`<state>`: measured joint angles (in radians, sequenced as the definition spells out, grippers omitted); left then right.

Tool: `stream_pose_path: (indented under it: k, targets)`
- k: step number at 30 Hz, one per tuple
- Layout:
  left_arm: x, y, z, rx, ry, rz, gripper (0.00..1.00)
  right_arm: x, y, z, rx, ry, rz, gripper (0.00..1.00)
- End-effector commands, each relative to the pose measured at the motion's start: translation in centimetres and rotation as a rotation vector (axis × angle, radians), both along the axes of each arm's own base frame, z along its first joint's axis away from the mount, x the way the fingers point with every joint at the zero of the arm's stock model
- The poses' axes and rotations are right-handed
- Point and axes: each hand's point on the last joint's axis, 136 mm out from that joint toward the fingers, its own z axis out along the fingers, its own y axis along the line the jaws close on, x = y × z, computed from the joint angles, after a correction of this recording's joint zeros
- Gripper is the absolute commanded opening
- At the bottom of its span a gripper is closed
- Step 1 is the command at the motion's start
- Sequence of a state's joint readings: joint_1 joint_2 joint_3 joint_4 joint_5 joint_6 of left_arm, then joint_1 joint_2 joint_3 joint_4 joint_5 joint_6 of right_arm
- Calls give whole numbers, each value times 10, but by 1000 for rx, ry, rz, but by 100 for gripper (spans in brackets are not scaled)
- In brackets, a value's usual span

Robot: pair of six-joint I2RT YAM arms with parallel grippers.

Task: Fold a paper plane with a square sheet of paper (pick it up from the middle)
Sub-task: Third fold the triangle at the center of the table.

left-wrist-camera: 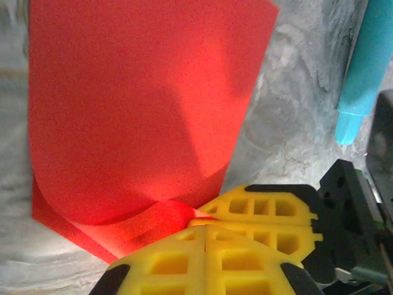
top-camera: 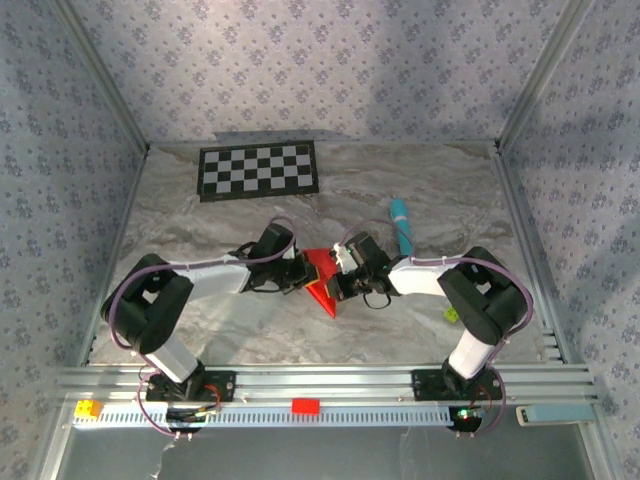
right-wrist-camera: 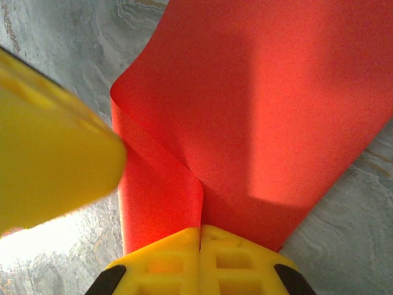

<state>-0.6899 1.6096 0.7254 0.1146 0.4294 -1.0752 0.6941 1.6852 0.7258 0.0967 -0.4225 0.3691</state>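
Centrally, the right jaws pinch curled red paper (top-camera: 322,272); open tabletop (top-camera: 300,335) nearside.

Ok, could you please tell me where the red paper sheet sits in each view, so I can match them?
Top external: the red sheet lies mid-table, just below frame centre.
Left wrist: the red sheet covers upper left and centre, curling down to the left gripper.
Right wrist: the red sheet covers centre and right, pinched in the shut right gripper.
Shared landmark: the grey marbled table around it.
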Motion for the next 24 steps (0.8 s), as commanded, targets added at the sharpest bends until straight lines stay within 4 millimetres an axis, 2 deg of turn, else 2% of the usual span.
stream_pose_path:
  k: [1,16,24]
  targets:
    - [6,-13,18,-120,-33,51,0,-2,-10,-16,-74,25,-17,0]
    - [-6,0,-13,-28,4,52,0,-3,-10,-17,-79,28,-16,0]
    - [-11,7,-37,38,31,53,0,-4,-11,-17,-77,28,-15,0]
